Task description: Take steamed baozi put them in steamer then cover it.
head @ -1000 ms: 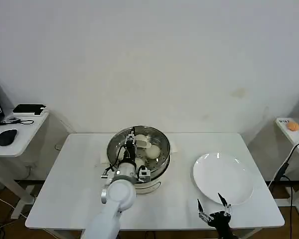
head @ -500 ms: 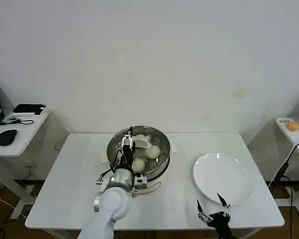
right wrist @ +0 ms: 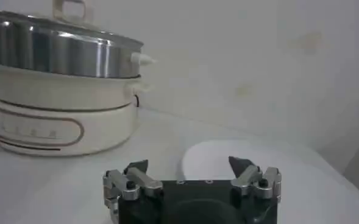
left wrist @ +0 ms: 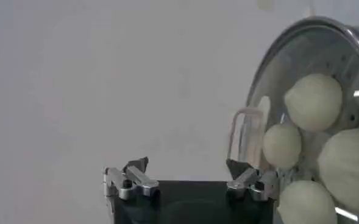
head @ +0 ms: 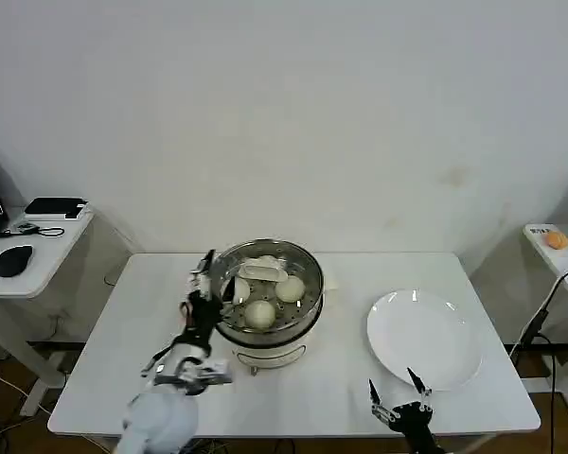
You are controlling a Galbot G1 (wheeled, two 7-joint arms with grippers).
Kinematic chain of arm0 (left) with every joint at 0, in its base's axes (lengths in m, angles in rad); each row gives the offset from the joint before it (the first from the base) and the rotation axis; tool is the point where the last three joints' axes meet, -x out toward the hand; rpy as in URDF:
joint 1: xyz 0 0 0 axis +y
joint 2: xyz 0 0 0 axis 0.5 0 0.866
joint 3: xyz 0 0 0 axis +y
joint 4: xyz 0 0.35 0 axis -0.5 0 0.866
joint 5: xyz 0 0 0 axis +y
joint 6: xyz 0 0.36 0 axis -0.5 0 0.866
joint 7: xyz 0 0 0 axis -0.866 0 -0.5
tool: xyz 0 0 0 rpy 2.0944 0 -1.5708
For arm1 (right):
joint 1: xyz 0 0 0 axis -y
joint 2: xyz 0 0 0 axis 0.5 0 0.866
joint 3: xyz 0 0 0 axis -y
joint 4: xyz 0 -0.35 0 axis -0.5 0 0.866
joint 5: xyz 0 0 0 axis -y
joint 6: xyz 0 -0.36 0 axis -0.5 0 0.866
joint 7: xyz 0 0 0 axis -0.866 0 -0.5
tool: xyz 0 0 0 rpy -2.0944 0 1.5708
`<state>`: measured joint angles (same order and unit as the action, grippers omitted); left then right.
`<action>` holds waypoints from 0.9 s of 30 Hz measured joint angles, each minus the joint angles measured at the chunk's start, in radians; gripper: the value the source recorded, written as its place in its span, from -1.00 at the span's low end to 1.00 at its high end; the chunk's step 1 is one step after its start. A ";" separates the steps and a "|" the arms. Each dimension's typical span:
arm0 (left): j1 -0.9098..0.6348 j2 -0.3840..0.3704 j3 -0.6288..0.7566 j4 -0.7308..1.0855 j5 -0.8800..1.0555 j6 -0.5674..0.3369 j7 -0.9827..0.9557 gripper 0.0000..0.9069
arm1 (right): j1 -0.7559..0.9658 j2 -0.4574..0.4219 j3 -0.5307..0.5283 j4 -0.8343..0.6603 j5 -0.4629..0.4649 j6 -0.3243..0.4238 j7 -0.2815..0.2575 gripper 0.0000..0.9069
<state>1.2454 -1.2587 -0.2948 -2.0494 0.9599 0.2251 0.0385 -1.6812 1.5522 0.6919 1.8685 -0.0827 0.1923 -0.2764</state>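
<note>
Four steamed baozi (head: 259, 313) inside the steamer (head: 265, 301), centre of the head frame, slightly left of middle, on the white table (head: 350, 378); same buns at the right edge of the left wrist frame (left wrist: 313, 101), bunched together on the perforated floor. A clear glass lid (head: 261, 269) on top of the steel pot, handle up, seen as a pale handle (left wrist: 247, 131) beside the buns in the left wrist frame and as a domed rim (right wrist: 63, 33) in the upper left of the right wrist frame. Left gripper (head: 206, 274) just beside the steamer's left rim, left of centre in the head frame, fingers spread wide and holding nothing. White plate (head: 423, 338) bare, well apart to the right of the steamer. Right gripper (head: 399, 398) low at the bottom edge, right of centre, just below the plate, fingers wide apart and holding nothing, hovering over the table
</note>
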 measured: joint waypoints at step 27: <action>0.380 -0.025 -0.312 0.083 -1.074 -0.339 -0.207 1.00 | -0.057 -0.053 -0.054 0.123 0.101 -0.065 0.014 1.00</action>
<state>1.6253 -1.2837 -0.6072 -1.9667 -0.1139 -0.1137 -0.1689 -1.7385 1.4993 0.6384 1.9919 0.0182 0.1271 -0.2628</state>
